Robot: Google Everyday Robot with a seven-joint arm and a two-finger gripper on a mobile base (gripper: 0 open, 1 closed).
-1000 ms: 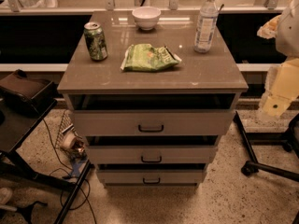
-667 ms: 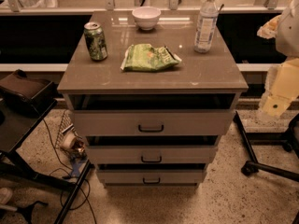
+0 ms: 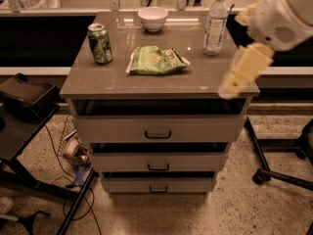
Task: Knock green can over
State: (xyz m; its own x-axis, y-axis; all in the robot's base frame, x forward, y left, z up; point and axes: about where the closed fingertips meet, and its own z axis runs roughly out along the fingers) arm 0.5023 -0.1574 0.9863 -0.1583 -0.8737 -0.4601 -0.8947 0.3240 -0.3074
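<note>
The green can (image 3: 100, 43) stands upright at the back left of the grey cabinet top (image 3: 112, 84). It is dark green with pale markings and a silver rim. My gripper (image 3: 231, 86) is a cream-coloured piece hanging from the white arm (image 3: 286, 13), over the right front corner of the cabinet top. It is far to the right of the can, and the snack bag lies between them. It touches nothing that I can see.
A light-green snack bag (image 3: 156, 60) lies flat mid-top. A white bowl (image 3: 152, 18) stands at the back and a water bottle (image 3: 215, 23) at the back right. The cabinet has three drawers (image 3: 157, 129). A black stand (image 3: 24, 102) is on the left, a chair base (image 3: 279, 173) on the right and cables (image 3: 73, 153) on the floor.
My arm has swung in from the right edge, up and leftward, and the gripper now hangs over the cabinet's right front corner. The can, bag, bowl and bottle have not moved.
</note>
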